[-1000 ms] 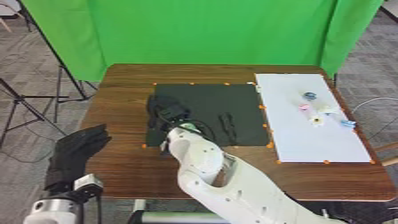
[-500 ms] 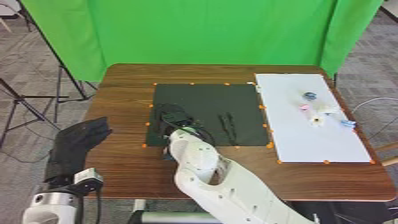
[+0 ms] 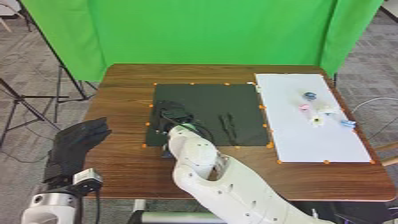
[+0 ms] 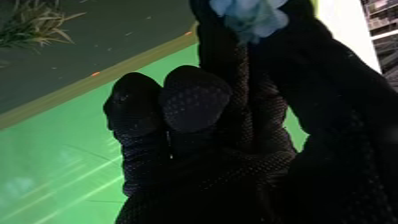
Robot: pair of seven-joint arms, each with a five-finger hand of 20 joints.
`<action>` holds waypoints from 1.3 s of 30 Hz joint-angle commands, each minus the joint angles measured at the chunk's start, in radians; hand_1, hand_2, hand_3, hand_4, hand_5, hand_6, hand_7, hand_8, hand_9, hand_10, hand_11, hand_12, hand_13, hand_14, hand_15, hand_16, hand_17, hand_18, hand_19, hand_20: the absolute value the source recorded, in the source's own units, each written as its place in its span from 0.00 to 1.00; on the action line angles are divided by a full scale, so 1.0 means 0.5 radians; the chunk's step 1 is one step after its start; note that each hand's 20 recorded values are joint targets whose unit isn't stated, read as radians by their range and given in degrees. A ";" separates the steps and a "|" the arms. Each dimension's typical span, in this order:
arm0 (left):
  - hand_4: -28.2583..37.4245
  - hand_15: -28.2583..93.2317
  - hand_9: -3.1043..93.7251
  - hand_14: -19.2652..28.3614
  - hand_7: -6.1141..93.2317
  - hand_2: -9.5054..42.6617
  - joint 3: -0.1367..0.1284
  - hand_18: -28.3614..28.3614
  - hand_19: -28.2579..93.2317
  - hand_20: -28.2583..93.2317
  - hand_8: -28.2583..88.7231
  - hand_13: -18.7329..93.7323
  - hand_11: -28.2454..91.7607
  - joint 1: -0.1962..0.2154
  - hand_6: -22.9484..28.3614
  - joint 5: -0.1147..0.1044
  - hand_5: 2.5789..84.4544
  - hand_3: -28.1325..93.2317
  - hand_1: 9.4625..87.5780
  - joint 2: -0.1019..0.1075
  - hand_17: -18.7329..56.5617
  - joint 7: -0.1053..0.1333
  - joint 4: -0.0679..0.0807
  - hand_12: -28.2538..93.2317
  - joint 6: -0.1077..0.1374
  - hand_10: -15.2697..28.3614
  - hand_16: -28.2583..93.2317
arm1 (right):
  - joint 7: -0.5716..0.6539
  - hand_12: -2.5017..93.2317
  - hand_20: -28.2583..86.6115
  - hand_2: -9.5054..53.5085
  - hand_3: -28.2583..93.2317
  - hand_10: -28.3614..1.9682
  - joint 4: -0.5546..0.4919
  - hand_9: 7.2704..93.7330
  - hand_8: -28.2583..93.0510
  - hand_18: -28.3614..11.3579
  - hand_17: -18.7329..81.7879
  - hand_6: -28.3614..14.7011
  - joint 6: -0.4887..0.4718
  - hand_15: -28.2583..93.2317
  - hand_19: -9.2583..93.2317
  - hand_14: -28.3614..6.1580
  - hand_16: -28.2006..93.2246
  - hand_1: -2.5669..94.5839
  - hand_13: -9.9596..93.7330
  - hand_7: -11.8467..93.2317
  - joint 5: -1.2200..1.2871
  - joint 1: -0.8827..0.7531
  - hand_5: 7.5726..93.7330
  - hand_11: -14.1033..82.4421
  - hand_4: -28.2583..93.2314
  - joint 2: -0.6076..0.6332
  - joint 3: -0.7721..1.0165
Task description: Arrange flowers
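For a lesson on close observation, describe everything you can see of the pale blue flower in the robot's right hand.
The pale blue flower has clustered, rounded petals with ruffled edges and looks like thin fabric. The right hand pinches it between thumb and fingers, leaving petals exposed, over the left part of the dark mat. The wrist view's edge cuts the bloom off; any stem is hidden.

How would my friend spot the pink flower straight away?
On the brown table, find the white sheet on the right. The pink flower lies between the darker blue flower and the yellow-centred white flower, the only pink one there.
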 commanded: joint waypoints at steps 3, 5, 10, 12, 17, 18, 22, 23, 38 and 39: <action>0.16 0.77 0.48 0.99 0.27 0.30 -0.021 0.91 0.73 0.35 0.15 0.42 0.55 -0.016 0.75 0.061 0.62 0.90 0.24 -0.063 0.14 -0.079 0.010 0.32 -0.038 0.87 0.12 | 0.054 0.35 0.56 0.00 0.81 0.56 -0.011 0.79 0.28 0.34 0.73 0.57 -0.010 0.86 1.00 0.60 0.47 0.53 0.81 0.53 0.000 -0.005 0.63 0.46 0.00 -0.020 0.033; 0.16 0.77 0.48 0.99 0.27 0.30 -0.015 0.91 0.73 0.35 0.15 0.42 0.55 -0.028 0.75 0.070 0.62 0.90 0.24 -0.072 0.14 -0.095 0.006 0.31 -0.036 0.87 0.12 | 0.051 0.34 0.56 0.00 0.82 0.55 -0.019 0.79 0.28 0.34 0.73 0.57 -0.012 0.86 1.00 0.59 0.47 0.52 0.81 0.52 -0.002 -0.016 0.62 0.47 0.00 -0.026 0.047; 0.16 0.77 0.48 0.99 0.27 0.30 -0.011 0.91 0.73 0.35 0.15 0.42 0.55 -0.040 0.74 0.075 0.62 0.90 0.24 -0.070 0.14 -0.108 0.012 0.31 -0.051 0.87 0.12 | 0.033 0.30 0.56 0.00 0.82 0.52 -0.027 0.77 0.27 0.33 0.72 0.56 -0.046 0.86 1.00 0.59 0.47 0.49 0.80 0.50 -0.004 -0.032 0.62 0.51 0.00 -0.034 0.073; 0.16 0.77 0.48 0.99 0.27 0.30 -0.006 0.91 0.73 0.35 0.15 0.42 0.55 -0.048 0.74 0.084 0.62 0.90 0.24 -0.074 0.14 -0.121 0.011 0.32 -0.052 0.87 0.12 | 0.007 0.28 0.56 0.00 0.82 0.50 -0.003 0.76 0.26 0.33 0.72 0.56 -0.040 0.86 1.00 0.59 0.47 0.49 0.80 0.50 -0.016 -0.036 0.62 0.52 0.00 -0.039 0.086; 0.16 0.77 0.48 0.99 0.27 0.30 -0.020 0.91 0.73 0.35 0.15 0.42 0.55 -0.030 0.75 0.087 0.62 0.90 0.24 -0.085 0.14 -0.125 0.009 0.31 -0.068 0.86 0.12 | -0.003 0.24 0.56 0.00 0.83 0.46 -0.023 0.75 0.22 0.33 0.72 0.56 -0.036 0.86 1.00 0.59 0.47 0.47 0.80 0.49 0.042 -0.042 0.62 0.55 0.00 -0.026 0.074; 0.16 0.77 0.48 0.99 0.27 0.30 -0.016 0.91 0.73 0.35 0.15 0.42 0.55 -0.033 0.75 0.083 0.62 0.90 0.24 -0.085 0.14 -0.121 0.008 0.31 -0.060 0.87 0.12 | -0.023 0.24 0.56 0.00 0.84 0.46 -0.028 0.74 0.18 0.33 0.71 0.56 -0.040 0.86 1.00 0.59 0.47 0.46 0.80 0.49 0.045 -0.052 0.63 0.55 0.00 -0.029 0.086; 0.16 0.77 0.48 0.99 0.27 0.30 -0.015 0.91 0.73 0.35 0.15 0.42 0.55 -0.038 0.75 0.086 0.62 0.90 0.24 -0.083 0.14 -0.122 0.006 0.31 -0.063 0.87 0.12 | -0.064 0.24 0.56 0.00 0.86 0.43 -0.038 0.73 0.11 0.31 0.70 0.54 -0.066 0.86 1.00 0.56 0.47 0.42 0.78 0.47 0.087 -0.067 0.64 0.53 0.00 -0.038 0.115; 0.16 0.77 0.48 0.99 0.27 0.30 -0.014 0.91 0.73 0.35 0.15 0.42 0.55 -0.034 0.74 0.086 0.62 0.90 0.24 -0.085 0.14 -0.119 0.006 0.31 -0.062 0.87 0.12 | -0.071 0.24 0.56 0.01 0.87 0.43 -0.041 0.73 0.11 0.31 0.70 0.53 -0.074 0.86 1.00 0.56 0.47 0.41 0.78 0.47 0.083 -0.071 0.64 0.53 0.00 -0.036 0.116; 0.16 0.77 0.48 0.99 0.27 0.30 -0.022 0.91 0.73 0.35 0.15 0.42 0.55 -0.022 0.75 0.093 0.62 0.90 0.24 -0.096 0.14 -0.127 0.002 0.31 -0.073 0.87 0.12 | -0.081 0.23 0.56 0.20 0.92 0.39 -0.037 0.72 0.12 0.29 0.69 0.50 -0.117 0.86 1.00 0.53 0.46 0.38 0.77 0.40 0.093 -0.084 0.67 0.49 0.00 -0.044 0.159; 0.16 0.77 0.48 0.99 0.27 0.30 -0.023 0.91 0.73 0.35 0.15 0.42 0.55 -0.024 0.75 0.095 0.62 0.90 0.24 -0.096 0.14 -0.129 0.002 0.31 -0.070 0.87 0.12 | -0.077 0.23 0.56 0.18 0.92 0.39 -0.034 0.72 0.12 0.29 0.69 0.50 -0.118 0.86 1.00 0.53 0.46 0.38 0.77 0.40 0.092 -0.078 0.66 0.48 0.00 -0.043 0.155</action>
